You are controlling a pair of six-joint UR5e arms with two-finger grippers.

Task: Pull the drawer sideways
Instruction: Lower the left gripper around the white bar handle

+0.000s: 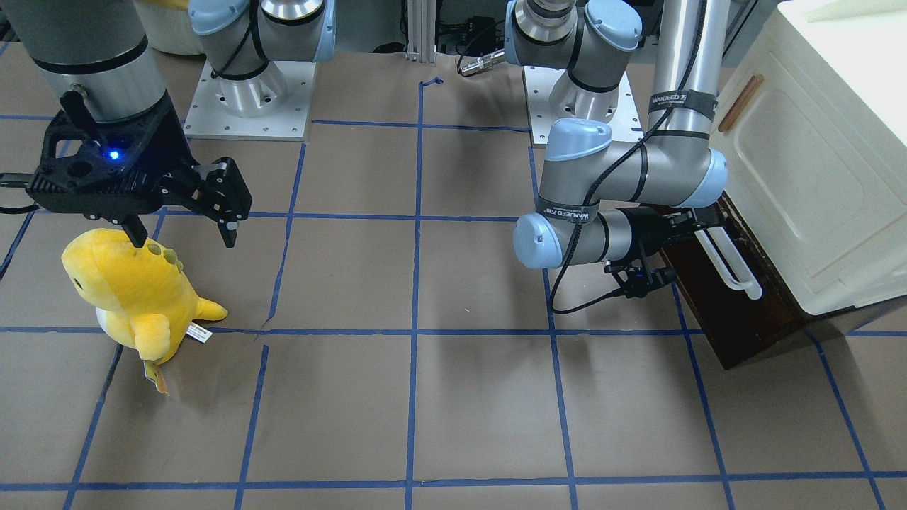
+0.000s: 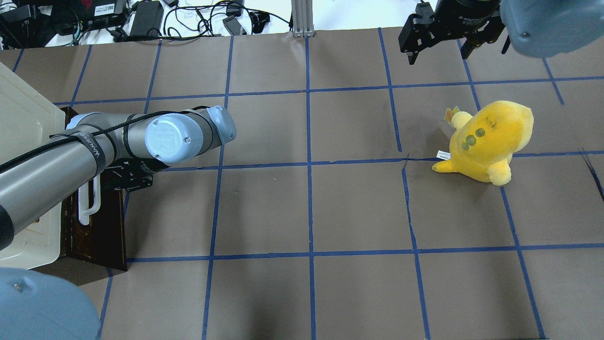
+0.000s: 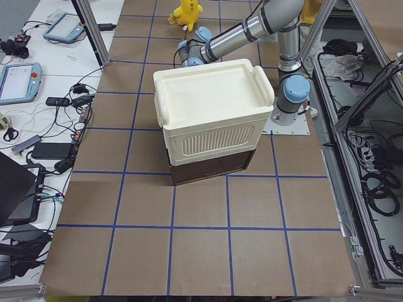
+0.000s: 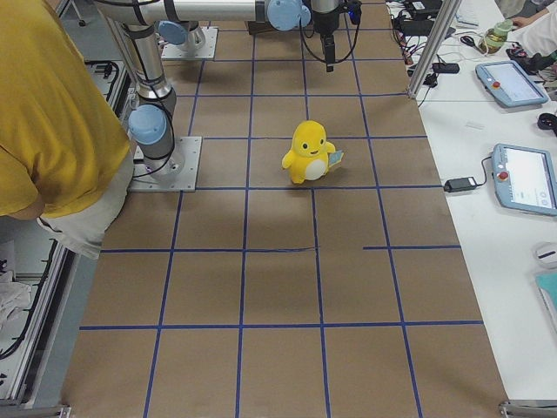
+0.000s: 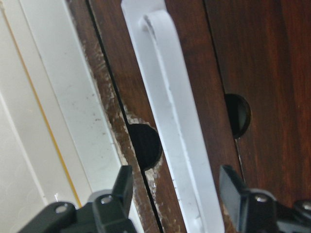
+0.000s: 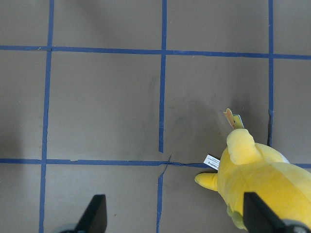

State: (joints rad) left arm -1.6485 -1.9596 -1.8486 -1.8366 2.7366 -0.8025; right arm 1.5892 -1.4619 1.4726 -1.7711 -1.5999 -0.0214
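The dark brown drawer (image 1: 744, 319) sits at the bottom of a cream-white cabinet (image 1: 808, 163). Its long white bar handle (image 1: 730, 268) runs along its front. My left gripper (image 1: 705, 225) is at the handle's upper end. In the left wrist view my left gripper (image 5: 177, 194) is open, with one black finger (image 5: 114, 201) on each side of the handle (image 5: 175, 131), not pressing it. The drawer (image 2: 94, 236) and handle (image 2: 88, 208) also show in the overhead view. My right gripper (image 1: 181, 230) is open and empty, far off above a yellow plush toy (image 1: 134, 290).
The cabinet door has a small wooden handle (image 1: 740, 103). The plush toy (image 2: 486, 137) stands on the brown table with blue tape lines, also seen in the right wrist view (image 6: 262, 184). A person in a yellow shirt (image 4: 52, 113) stands by the robot bases.
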